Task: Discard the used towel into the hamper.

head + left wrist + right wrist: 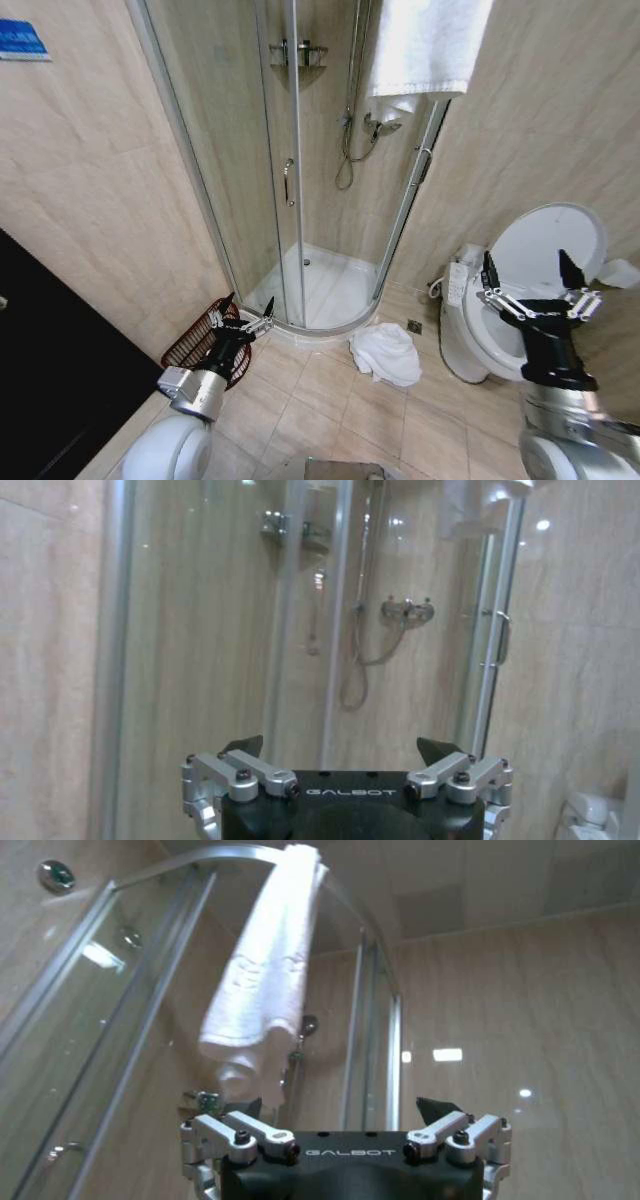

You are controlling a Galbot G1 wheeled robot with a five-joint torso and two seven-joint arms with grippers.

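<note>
Towels number two: one crumpled towel lies in a heap on the floor tiles, with no clear long axis, between the shower tray and the toilet, and a second hanging towel drapes lengthwise down over the top rail of the shower. One hamper stands against the left wall, its mouth tilted toward the room, well apart from the crumpled towel. The left gripper hovers over the hamper's rim with its fingers spread and nothing held. The right gripper is raised in front of the toilet, also spread wide and empty. A small floor drain sits just beside the crumpled towel.
</note>
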